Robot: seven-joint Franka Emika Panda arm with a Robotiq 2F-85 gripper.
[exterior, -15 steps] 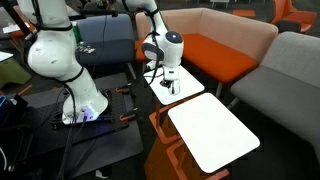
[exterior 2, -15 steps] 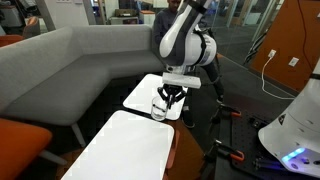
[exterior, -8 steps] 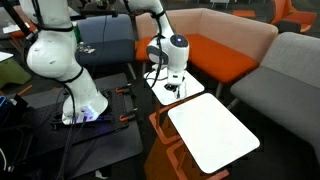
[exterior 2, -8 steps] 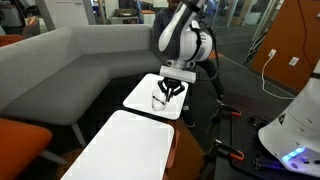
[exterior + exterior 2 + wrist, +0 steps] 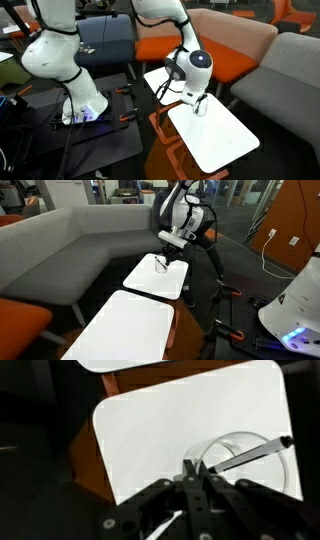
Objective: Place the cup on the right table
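Observation:
My gripper [image 5: 196,99] is shut on the rim of the small clear-pale cup [image 5: 199,108] and holds it in the air. In both exterior views it hangs over the right table [image 5: 216,136], the larger white square top. The gripper [image 5: 166,256] and cup [image 5: 161,265] look raised above the larger white table. In the wrist view the black fingers [image 5: 190,468] pinch the cup's rim [image 5: 236,448], with the right table's white top [image 5: 150,430] below.
The smaller white table [image 5: 160,77] stands beside the right table [image 5: 125,330]. An orange-brown frame [image 5: 160,130] sits under the right table. Orange and grey sofas [image 5: 225,45] wrap round the tables. The white robot base [image 5: 62,60] stands on a dark mat.
The gripper has lifted the cup off the smaller table and carried it towards the right table. It stayed shut on the cup throughout.

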